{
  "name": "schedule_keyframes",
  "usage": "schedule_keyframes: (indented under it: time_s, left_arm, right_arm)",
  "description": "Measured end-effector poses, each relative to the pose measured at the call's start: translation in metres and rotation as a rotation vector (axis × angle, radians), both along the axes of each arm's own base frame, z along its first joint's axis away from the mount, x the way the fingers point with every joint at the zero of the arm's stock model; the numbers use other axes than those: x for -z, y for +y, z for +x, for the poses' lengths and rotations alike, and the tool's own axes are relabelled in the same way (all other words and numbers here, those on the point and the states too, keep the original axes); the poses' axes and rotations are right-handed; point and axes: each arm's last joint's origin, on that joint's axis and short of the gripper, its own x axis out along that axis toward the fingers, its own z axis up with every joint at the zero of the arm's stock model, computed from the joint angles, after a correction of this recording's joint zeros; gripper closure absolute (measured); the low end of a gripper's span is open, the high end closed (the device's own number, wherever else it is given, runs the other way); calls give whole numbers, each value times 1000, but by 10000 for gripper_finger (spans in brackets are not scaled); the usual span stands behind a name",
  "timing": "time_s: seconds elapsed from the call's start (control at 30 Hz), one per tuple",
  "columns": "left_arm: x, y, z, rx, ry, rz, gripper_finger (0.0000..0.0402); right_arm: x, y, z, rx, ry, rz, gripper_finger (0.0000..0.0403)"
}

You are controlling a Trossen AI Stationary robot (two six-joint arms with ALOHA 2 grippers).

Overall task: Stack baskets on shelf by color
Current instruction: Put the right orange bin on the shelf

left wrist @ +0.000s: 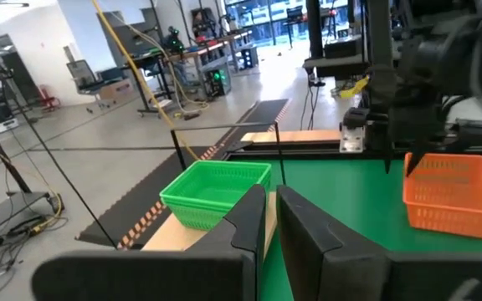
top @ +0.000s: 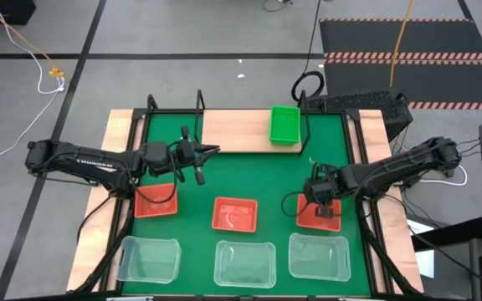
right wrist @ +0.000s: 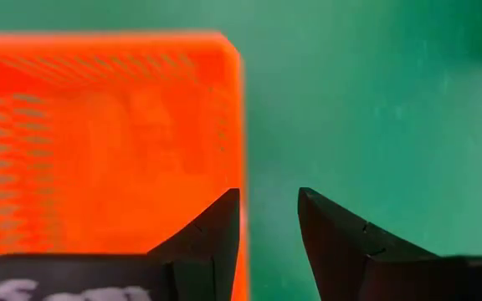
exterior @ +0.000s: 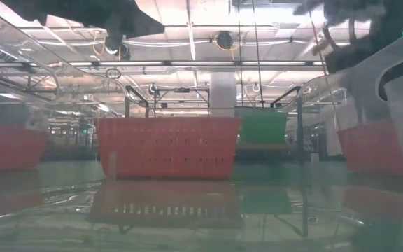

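The light-wood shelf (top: 233,130) lies at the mat's far edge. A green basket (top: 284,124) rests on its right end; whether others are nested inside it does not show. Three red-orange baskets (top: 155,201) (top: 235,214) (top: 315,219) stand in a row on the mat, with three clear ones (top: 149,257) (top: 244,262) (top: 319,255) nearer. My left gripper (top: 199,159) hovers shut and empty by the shelf's left part, pointing at the green basket (left wrist: 216,192). My right gripper (right wrist: 269,221) is open, pointing down over the right red basket's side wall (right wrist: 239,125), one finger on each side.
Black shelf-frame posts (top: 199,104) (top: 305,125) rise around the shelf. The shelf's left and middle wood is bare. Green mat shows between the rows of baskets. Wooden table strips border the mat left and right, and a keyboard (top: 358,102) lies beyond the near right corner.
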Motion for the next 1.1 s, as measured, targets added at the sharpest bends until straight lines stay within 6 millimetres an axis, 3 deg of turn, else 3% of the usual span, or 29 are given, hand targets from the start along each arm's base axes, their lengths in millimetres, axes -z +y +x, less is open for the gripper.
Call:
schedule_keyframes:
  time_s: [0.23, 0.5, 0.7, 0.83, 0.93, 1.1]
  left_arm:
    - [2, 1, 0, -3, 19, -2, 364]
    - [2, 1, 0, -3, 19, -3, 364]
    - [2, 1, 0, -4, 16, -6, 364]
    - [2, 1, 0, -4, 17, -3, 364]
    - [0, 1, -2, -2, 21, 20, 364]
    - [4, 1, -5, 1, 99, 68, 364]
  right_arm:
    - [18, 0, -3, -19, 10, 133, 287]
    - [11, 2, 6, -69, -61, 145, 287]
    - [-33, -8, 26, 270, -190, 208, 287]
    - [-61, -16, 41, 535, -305, 371, 287]
    - [-55, -16, 48, 658, -254, 474, 287]
    - [-25, 0, 57, 839, -28, 544, 287]
